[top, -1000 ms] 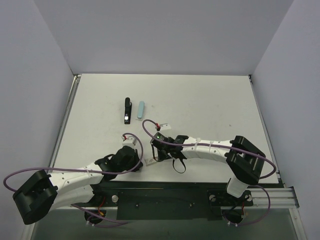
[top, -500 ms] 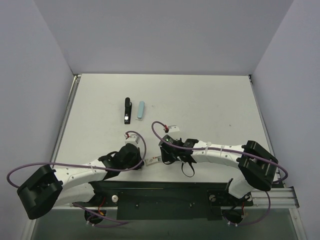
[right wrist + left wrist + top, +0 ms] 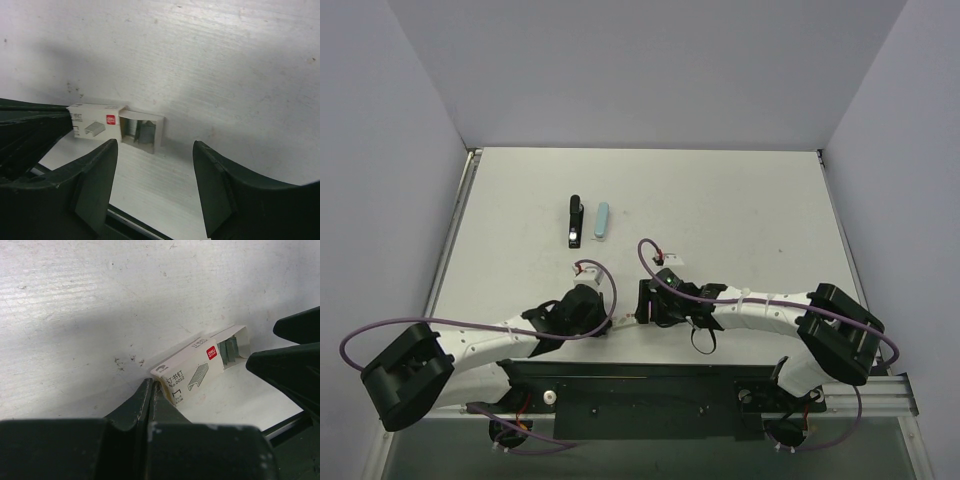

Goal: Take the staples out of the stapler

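The black stapler (image 3: 574,220) lies on the white table, far beyond both grippers, with a silvery part showing at its near end. A small white staple box (image 3: 192,372) lies between the grippers at the near edge. Its tray is slid out with staples inside (image 3: 142,131). My left gripper (image 3: 151,387) is shut, its tips touching the box's closed end. My right gripper (image 3: 157,172) is open and empty, facing the box's open tray, a little short of it. In the top view the left gripper (image 3: 610,322) and right gripper (image 3: 640,310) flank the box (image 3: 622,320).
A pale blue oblong object (image 3: 603,220) lies just right of the stapler. The black mounting rail (image 3: 650,385) runs along the near table edge right below the box. Grey walls close in the table on three sides.
The right arm has turned its gripper a little and opened it in front of the box. The left gripper has shifted slightly right. The stapler has not moved.
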Controlling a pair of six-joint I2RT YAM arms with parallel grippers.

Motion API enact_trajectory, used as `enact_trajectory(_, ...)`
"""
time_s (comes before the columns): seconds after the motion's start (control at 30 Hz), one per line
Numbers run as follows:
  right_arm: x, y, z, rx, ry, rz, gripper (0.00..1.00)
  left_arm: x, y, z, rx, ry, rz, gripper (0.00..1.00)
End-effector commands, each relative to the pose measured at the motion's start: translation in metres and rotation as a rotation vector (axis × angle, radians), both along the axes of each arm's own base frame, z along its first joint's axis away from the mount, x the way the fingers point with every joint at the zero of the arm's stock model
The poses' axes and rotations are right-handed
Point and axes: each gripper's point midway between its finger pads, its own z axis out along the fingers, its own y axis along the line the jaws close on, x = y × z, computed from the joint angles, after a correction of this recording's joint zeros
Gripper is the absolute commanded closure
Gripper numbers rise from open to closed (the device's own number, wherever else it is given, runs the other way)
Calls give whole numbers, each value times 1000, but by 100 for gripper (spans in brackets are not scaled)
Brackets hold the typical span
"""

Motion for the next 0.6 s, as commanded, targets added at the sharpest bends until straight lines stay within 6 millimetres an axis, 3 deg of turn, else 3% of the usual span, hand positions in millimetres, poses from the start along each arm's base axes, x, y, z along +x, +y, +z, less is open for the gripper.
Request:
enact_trajectory(0.0,1,23,11,123,9,15,43,-4,4,-9,44,17,-23,100)
enact_trajectory(0.57,-5,23,-4,135,78,-17,41,-2,0,-9,33,10,-30,100)
